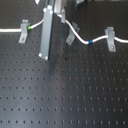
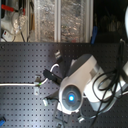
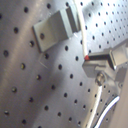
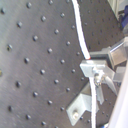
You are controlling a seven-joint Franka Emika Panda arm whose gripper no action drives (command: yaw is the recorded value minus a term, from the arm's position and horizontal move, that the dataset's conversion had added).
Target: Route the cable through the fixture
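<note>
The white cable runs across the black perforated board in the first exterior view. Its green band sits at the left fixture. Its blue band lies between the middle fixture and the right fixture. Between the left and middle fixtures the cable rises behind a long grey bar. In the second wrist view my gripper is shut on the cable, with a fixture close by. The first wrist view shows a red band on the cable beside a fixture.
In the second exterior view the arm's white body covers much of the board's right side. The cable comes in from the second exterior view's left to a fixture. Shelving with clutter stands beyond the board's far edge.
</note>
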